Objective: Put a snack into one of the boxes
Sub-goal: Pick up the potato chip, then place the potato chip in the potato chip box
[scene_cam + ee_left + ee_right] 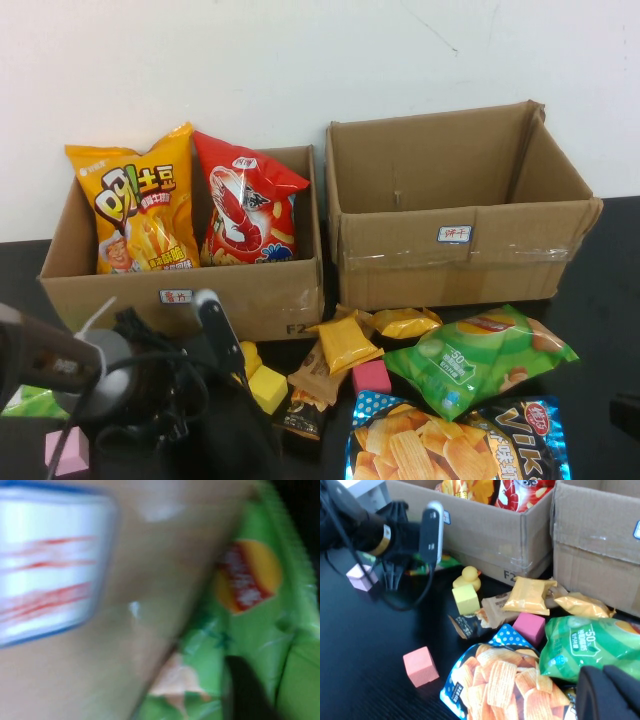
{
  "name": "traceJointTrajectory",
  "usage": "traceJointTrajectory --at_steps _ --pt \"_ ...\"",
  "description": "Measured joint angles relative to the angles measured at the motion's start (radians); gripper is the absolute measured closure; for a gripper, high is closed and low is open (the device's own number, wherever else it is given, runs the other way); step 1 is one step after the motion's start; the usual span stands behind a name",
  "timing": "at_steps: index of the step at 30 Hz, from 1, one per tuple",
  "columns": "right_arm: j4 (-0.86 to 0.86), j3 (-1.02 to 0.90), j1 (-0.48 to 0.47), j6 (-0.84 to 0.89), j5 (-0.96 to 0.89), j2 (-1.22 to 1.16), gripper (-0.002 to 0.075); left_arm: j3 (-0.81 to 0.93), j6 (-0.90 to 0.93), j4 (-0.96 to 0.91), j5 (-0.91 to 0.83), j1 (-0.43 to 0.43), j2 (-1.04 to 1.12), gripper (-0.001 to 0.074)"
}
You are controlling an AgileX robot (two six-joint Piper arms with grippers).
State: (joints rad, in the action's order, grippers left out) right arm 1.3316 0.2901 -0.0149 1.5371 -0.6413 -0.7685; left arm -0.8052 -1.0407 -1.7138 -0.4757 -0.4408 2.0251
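The black table (600,300) carries two cardboard boxes (190,285) (460,250) at the far side, with snack packets (350,345), a green chip bag (480,360), a blue chip bag (460,445) and coloured blocks (370,377) nearer.

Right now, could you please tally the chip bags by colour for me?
Orange bag: 1, in the left box
Red bag: 1, in the left box
Green bags: 2, on the table
Blue bag: 1, on the table
Total: 5
Left gripper sits before the left box; right gripper is near the blue bag.
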Motion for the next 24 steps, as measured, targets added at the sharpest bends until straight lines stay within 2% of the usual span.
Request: traceJointTrajectory --at_steps 1,7,11,14,19,22,24 --pt "-0.002 0.000 0.000 0.000 0.000 0.000 0.0727 -0.002 -0.002 0.016 -0.015 0.002 -0.012 0.0531" --pt "-0.002 0.000 0.000 0.000 0.000 0.000 0.0727 0.006 -0.005 0.250 -0.011 -0.021 -0.153 0.0533" --pt "0.000 0.000 0.000 0.000 0.000 0.000 0.0727 0.013 0.000 0.422 0.000 -0.101 -0.322 0.0573" --pt "0.002 0.000 0.000 0.000 0.000 0.000 0.0727 0.013 0.014 0.481 0.010 -0.184 -0.480 0.0582" --pt "0.010 0.000 0.000 0.000 0.000 0.000 0.0727 0.013 0.020 0.503 0.031 -0.281 -0.716 0.0582" --pt "0.012 0.000 0.000 0.000 -0.004 0.000 0.0727 0.013 -0.038 0.454 0.071 -0.284 -0.831 0.0582" --pt "0.012 0.000 0.000 0.000 -0.008 0.000 0.0727 0.013 -0.129 0.354 0.103 -0.262 -0.888 0.0582"
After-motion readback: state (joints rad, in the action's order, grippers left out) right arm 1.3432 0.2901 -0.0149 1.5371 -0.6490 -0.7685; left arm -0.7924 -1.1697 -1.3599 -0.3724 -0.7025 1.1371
